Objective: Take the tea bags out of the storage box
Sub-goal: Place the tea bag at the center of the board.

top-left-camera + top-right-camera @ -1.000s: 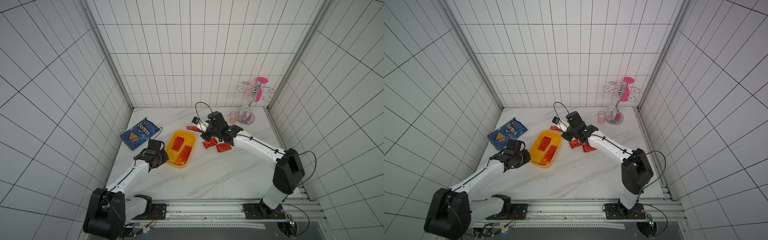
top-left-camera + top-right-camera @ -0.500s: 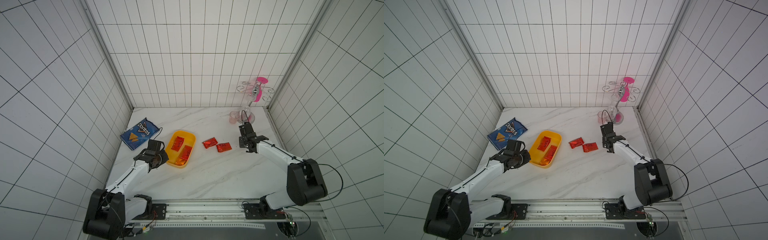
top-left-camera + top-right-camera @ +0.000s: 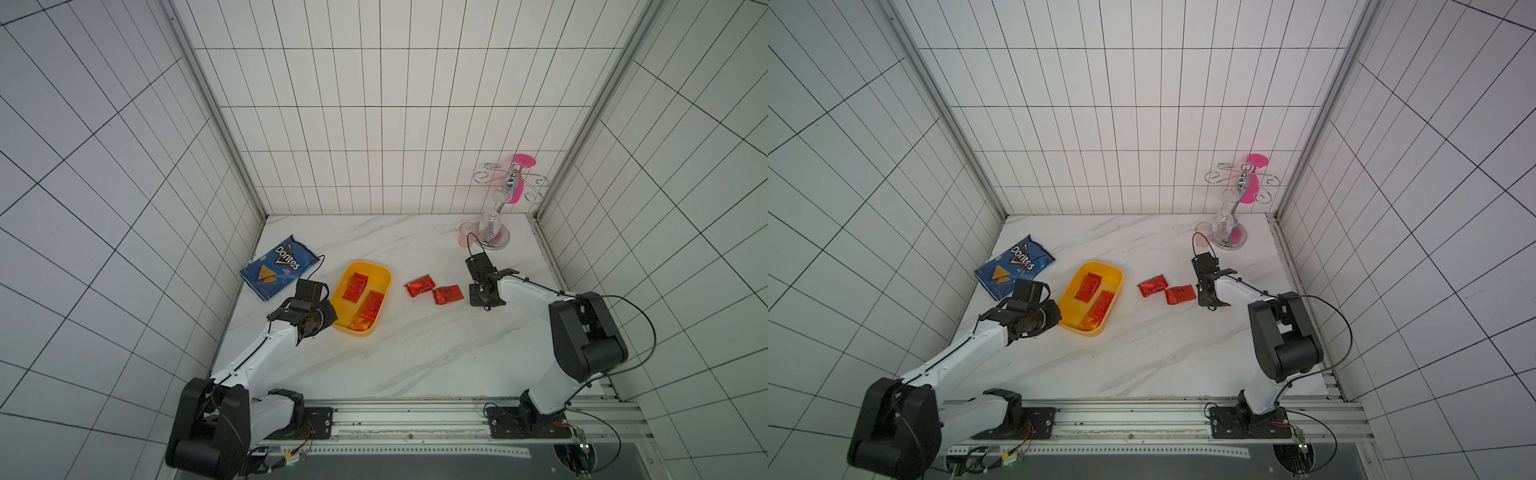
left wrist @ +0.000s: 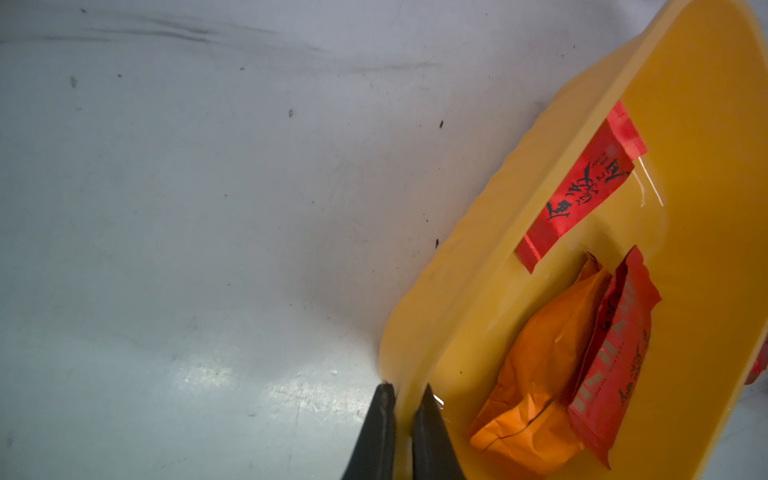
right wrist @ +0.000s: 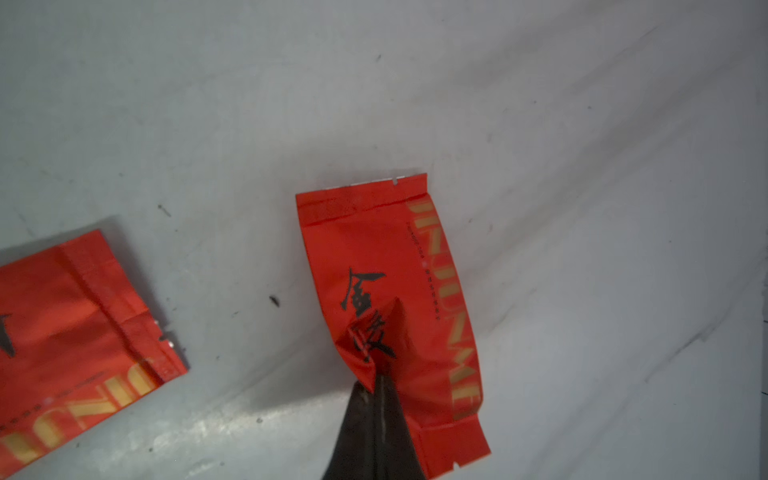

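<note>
Now the wall of the storage box (image 3: 384, 275) is pinched tight by the left gripper (image 4: 405, 415), with one finger inside and one outside. Three tea bags (image 3: 355, 286) are seen in the box: two red and an orange one (image 4: 536, 374). Two red bags (image 3: 419, 286) are laid close together on the table (image 3: 415, 353). Beside them, another red bag (image 5: 374, 249) is squeezed at its middle by the tightly closed right gripper (image 5: 376, 380).

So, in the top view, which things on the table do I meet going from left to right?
Doritos bag, storage box, red tea bag, second red tea bag, glass rack.
</note>
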### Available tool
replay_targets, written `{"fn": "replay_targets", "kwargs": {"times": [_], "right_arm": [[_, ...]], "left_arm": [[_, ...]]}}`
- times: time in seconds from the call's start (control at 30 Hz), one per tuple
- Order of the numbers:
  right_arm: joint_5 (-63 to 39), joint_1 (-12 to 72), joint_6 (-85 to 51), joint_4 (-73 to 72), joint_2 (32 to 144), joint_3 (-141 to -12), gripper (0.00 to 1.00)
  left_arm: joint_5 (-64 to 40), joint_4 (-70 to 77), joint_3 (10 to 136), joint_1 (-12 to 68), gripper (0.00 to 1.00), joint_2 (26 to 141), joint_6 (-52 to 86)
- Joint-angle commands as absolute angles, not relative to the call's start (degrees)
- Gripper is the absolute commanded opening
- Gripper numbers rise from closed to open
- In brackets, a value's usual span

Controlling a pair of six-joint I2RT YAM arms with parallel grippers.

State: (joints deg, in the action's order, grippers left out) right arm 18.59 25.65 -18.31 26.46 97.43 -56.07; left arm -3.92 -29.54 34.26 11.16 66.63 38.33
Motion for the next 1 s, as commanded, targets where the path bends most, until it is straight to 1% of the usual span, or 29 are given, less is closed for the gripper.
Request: {"fn": "replay_targets", "kwargs": {"times": [0.0,0.1,0.33,0.43,0.57,0.63,0.73,0.77,0.87,0.97], "right_arm": [[16.7,29.0,-19.9,28.3,100.1,-58.7,0.00],[17.7,30.3,-20.2,28.6,101.0,-58.9,0.00],[18.8,30.4,-20.2,28.7,100.3,-58.2,0.01],[18.3,30.4,-20.0,29.1,99.4,-58.2,0.10],[19.2,30.2,-20.0,30.8,96.9,-58.6,0.35],[19.4,30.3,-19.6,32.1,94.6,-59.2,0.39],[19.0,30.3,-18.7,35.0,90.2,-61.7,0.41],[17.8,30.4,-17.9,35.5,88.7,-62.8,0.42],[9.0,31.2,-14.9,35.9,85.1,-66.9,0.44],[-3.9,33.4,-11.8,37.2,85.7,-72.9,0.45]], "left_arm": [[-3.7,-28.6,33.7,11.3,0.00,66.1,37.7],[-3.7,-28.6,33.7,11.3,0.00,66.1,37.7],[-3.6,-28.6,33.7,11.3,0.00,66.0,37.7],[-3.7,-28.6,33.7,11.3,0.00,66.1,37.7],[-3.7,-28.7,33.7,11.3,0.00,65.9,37.6],[-3.7,-28.7,33.6,11.3,0.00,65.9,37.6],[-3.7,-28.6,33.7,11.5,0.00,65.9,37.6],[-3.7,-28.6,33.7,11.4,0.00,65.8,37.6],[-4.0,-28.5,33.7,11.5,0.00,65.8,37.4],[-4.3,-28.4,33.6,11.5,0.00,65.8,37.2]]}}
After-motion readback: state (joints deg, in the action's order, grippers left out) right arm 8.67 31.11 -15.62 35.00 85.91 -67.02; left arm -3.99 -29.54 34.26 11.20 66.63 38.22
